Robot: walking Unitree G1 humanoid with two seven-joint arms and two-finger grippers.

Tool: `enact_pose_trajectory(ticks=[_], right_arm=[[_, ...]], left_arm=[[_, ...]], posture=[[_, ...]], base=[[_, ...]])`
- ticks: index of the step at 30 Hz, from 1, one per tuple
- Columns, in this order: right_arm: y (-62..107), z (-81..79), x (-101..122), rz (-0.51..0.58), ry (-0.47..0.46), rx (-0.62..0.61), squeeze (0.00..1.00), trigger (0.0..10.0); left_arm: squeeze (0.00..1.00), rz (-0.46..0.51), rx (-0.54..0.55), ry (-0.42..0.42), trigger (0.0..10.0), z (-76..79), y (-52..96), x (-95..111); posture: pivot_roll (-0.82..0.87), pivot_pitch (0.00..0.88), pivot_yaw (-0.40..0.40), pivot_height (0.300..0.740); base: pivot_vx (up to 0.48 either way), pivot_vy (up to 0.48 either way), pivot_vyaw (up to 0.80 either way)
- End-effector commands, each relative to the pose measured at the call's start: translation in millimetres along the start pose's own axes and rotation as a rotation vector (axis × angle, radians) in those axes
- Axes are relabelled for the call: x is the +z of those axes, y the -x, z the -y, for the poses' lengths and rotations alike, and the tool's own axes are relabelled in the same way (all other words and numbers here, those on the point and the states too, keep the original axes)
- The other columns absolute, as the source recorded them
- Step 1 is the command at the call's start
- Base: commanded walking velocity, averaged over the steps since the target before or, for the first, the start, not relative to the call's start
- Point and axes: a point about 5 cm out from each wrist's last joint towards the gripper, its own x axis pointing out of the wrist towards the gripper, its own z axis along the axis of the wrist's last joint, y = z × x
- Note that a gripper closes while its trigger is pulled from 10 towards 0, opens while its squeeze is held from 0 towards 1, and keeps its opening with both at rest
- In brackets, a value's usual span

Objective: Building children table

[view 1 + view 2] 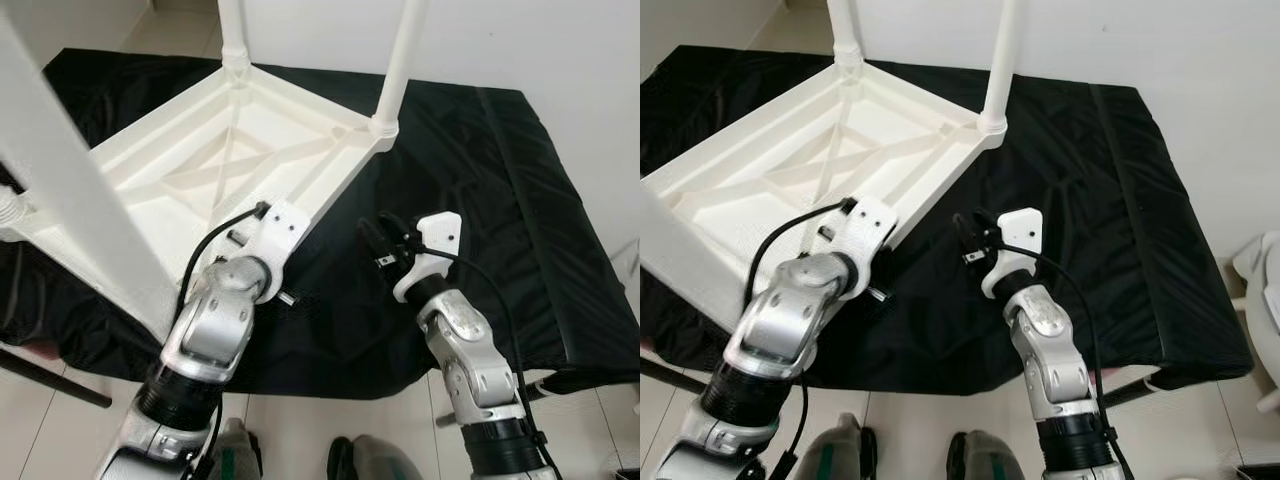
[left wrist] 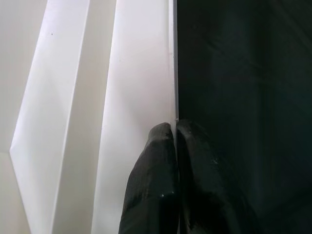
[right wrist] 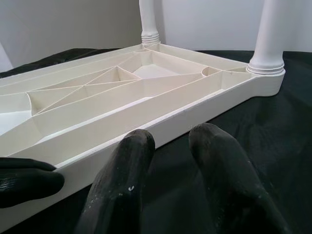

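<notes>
The children's table [image 1: 200, 170] lies upside down on the black cloth [image 1: 480, 200], three legs [image 1: 400, 60] visibly fitted. My left fingers [image 2: 161, 180], pressed together, touch its edge; my right fingers [image 3: 122, 195], narrowly apart, hover just beside.

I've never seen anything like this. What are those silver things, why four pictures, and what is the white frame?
The silver things are a humanoid robot's two arms. Two pictures come from cameras on its head looking down; the other two from cameras on its wrists. The white frame is a children's table lying upside down on a black cloth, with legs already screwed in. The left gripper, jaws shut, rests against the table's edge. The right gripper, jaws open, holds nothing and hovers near the same edge.
</notes>
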Motion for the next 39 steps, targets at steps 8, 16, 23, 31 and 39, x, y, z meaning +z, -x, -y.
enact_pose_trajectory(ticks=[8, 16, 23, 31, 39], right_arm=[[-1.8, -1.9, 0.2, 0.007, -0.007, -0.011, 0.00, 10.0], [1.3, -1.3, 0.4, 0.005, -0.005, -0.024, 0.00, 10.0], [3.1, -0.4, 0.5, 0.004, -0.003, -0.033, 0.00, 10.0], [4.5, -0.5, 0.0, 0.001, 0.000, -0.036, 0.00, 10.0], [3.5, -0.5, -1.4, 0.000, 0.005, -0.041, 0.00, 10.0]], left_arm=[[0.00, 0.128, 0.139, -0.029, 0.0, -10.3, -19.7, 36.9], [0.00, 0.113, 0.242, -0.042, 0.0, -29.3, -35.4, 43.4], [0.00, 0.136, 0.268, -0.052, 10.0, -34.4, -38.7, 47.4], [1.00, 0.371, -0.035, -0.031, 10.0, 1.3, -16.2, 66.5], [0.95, 0.498, -0.136, -0.120, 10.0, 19.5, 8.2, 58.9]], posture=[[-0.04, 0.038, -0.018, 0.740], [-0.05, 0.047, -0.009, 0.740], [-0.06, 0.054, -0.007, 0.740], [-0.05, 0.062, -0.009, 0.740], [-0.03, 0.064, -0.017, 0.740]], base=[[0.000, 0.000, 0.00], [0.000, 0.000, 0.00], [0.000, 0.000, 0.00], [0.000, 0.000, 0.00], [0.000, 0.000, 0.00]])
